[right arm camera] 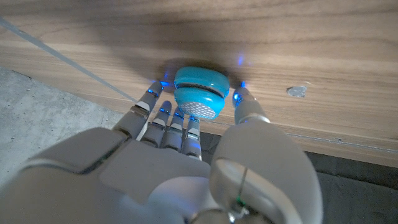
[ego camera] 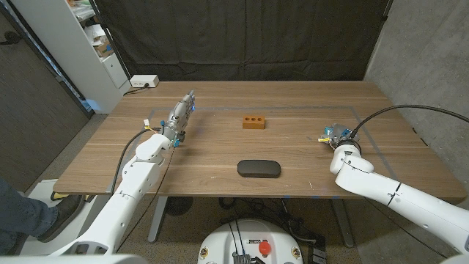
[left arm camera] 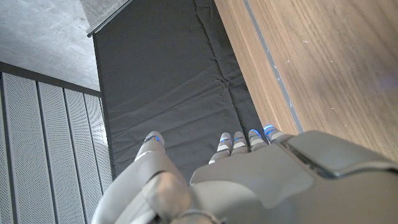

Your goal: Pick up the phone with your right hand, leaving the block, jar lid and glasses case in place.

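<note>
My right hand (ego camera: 339, 141) sits at the table's right side, and something small and blue (ego camera: 329, 133) peeks out at its fingers. In the right wrist view this is a blue round object (right arm camera: 199, 93) lying on the wood, with my right hand (right arm camera: 186, 168) cupped over it, fingers (right arm camera: 155, 90) on one side and thumb on the other. A brown block (ego camera: 253, 122) with holes lies at the table's middle. A dark glasses case (ego camera: 258, 169) lies nearer the front edge. My left hand (ego camera: 179, 117) stands at the left with fingers (left arm camera: 239, 140) straight and nothing in it.
A white power strip (ego camera: 143, 81) lies on the table at its far left corner, beside a white shelf (ego camera: 88, 37). Blue tape lines (ego camera: 366, 117) mark the tabletop. A person's leg and shoe (ego camera: 33, 213) show at the bottom left.
</note>
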Robot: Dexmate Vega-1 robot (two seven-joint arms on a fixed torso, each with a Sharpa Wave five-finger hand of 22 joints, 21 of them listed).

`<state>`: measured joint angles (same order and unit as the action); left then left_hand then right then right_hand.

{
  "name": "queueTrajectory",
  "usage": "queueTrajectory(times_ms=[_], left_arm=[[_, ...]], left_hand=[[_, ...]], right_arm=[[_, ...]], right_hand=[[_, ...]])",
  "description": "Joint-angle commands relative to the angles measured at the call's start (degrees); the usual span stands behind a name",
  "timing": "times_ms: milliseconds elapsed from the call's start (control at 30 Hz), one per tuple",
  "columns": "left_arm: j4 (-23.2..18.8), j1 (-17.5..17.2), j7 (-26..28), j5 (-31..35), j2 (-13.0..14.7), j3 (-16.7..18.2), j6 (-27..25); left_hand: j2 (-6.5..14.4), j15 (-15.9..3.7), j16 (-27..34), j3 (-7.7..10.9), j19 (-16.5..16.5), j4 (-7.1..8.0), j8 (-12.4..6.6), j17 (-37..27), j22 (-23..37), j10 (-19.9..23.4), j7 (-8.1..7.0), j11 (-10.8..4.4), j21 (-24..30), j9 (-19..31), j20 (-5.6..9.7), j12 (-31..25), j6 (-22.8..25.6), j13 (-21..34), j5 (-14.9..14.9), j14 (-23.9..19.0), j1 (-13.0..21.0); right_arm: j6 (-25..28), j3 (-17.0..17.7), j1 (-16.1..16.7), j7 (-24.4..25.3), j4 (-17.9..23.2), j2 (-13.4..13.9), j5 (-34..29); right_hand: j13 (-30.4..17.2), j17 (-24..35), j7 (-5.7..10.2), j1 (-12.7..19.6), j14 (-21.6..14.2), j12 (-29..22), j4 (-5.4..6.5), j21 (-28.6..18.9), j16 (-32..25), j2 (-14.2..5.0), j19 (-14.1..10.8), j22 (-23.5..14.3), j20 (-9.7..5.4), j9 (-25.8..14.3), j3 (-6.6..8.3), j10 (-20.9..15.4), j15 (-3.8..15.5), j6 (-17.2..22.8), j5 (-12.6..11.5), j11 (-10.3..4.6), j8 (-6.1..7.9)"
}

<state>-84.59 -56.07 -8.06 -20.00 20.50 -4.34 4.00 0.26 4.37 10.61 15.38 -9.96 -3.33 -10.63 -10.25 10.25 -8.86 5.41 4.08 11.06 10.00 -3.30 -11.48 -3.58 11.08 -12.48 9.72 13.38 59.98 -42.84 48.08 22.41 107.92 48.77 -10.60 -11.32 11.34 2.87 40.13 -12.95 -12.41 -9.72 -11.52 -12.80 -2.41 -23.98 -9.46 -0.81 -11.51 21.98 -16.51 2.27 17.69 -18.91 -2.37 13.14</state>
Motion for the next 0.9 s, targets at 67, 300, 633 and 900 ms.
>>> queueTrajectory(times_ms=[67, 300, 633, 900], left_arm=[[0.1, -0.5, -0.1, 0.0, 0.2, 0.6, 0.0], [0.6, -0.4, -0.2, -0.1, 0.0, 0.6, -0.3], [0.9, 0.1, -0.1, 0.2, -0.3, 0.3, -0.1], [1.6, 0.6, -0.2, 0.4, -0.6, 0.0, 0.0]], left_hand=[[0.6, -0.2, 0.0, -0.27, -3.1, 0.0, -0.15, -0.3, 0.2, -0.4, -0.3, -0.02, 0.0, 0.3, -0.29, -0.4, 0.1, 0.1, 0.0, 3.1, 0.1], [0.7, -0.19, 0.0, -0.3, -3.1, -0.01, -0.17, -0.3, 0.2, -0.4, -0.24, -0.13, 0.0, 0.3, -0.32, -0.5, 0.2, 0.1, 0.1, 3.1, 0.0], [0.7, -0.11, 0.0, -0.35, -3.2, -0.03, -0.15, -0.3, 0.2, -0.5, -0.28, -0.04, 0.0, 0.3, -0.41, -0.4, 0.1, 0.1, 0.1, 3.3, 0.0], [0.7, -0.05, 0.0, -0.39, -3.2, -0.05, -0.14, -0.3, 0.2, -0.6, -0.3, -0.07, 0.1, 0.3, -0.47, -0.4, 0.1, 0.1, 0.1, 3.3, 0.0]], right_arm=[[0.0, -0.9, -0.9, 1.7, -1.6, -1.5, -0.8], [0.0, -1.1, -0.9, 2.7, -1.9, -1.8, -1.6], [-1.3, -0.3, -0.1, 4.2, -2.1, -1.9, -2.1], [-2.5, 0.5, 0.6, 5.5, -3.2, -2.7, -2.4]], right_hand=[[-0.3, 0.5, -0.14, 5.0, -2.9, -0.7, -0.02, -0.9, -1.3, -2.99, -3.8, -0.2, -1.07, -0.2, 2.12, -3.1, 2.37, 3.3, 2.5, -0.01, 0.84], [-0.3, 1.3, 0.95, 7.2, -8.5, -1.8, 0.52, -1.8, -3.9, -4.76, -8.0, -0.4, -2.18, -0.3, 2.0, -8.2, 4.02, 7.7, 5.9, -0.49, 1.93], [-0.2, 1.9, 1.04, 11.5, -10.9, -1.8, -0.38, -2.3, -5.3, -5.73, -11.3, -0.5, -4.32, -0.3, 2.48, -10.6, 5.54, 10.7, 7.7, -1.03, 2.4], [-0.1, 2.8, 1.41, 14.4, -13.3, -1.9, -0.26, -2.7, -6.9, -6.18, -13.4, -0.5, -6.32, -0.3, 2.43, -12.8, 6.57, 13.4, 8.4, -1.35, 2.88]])
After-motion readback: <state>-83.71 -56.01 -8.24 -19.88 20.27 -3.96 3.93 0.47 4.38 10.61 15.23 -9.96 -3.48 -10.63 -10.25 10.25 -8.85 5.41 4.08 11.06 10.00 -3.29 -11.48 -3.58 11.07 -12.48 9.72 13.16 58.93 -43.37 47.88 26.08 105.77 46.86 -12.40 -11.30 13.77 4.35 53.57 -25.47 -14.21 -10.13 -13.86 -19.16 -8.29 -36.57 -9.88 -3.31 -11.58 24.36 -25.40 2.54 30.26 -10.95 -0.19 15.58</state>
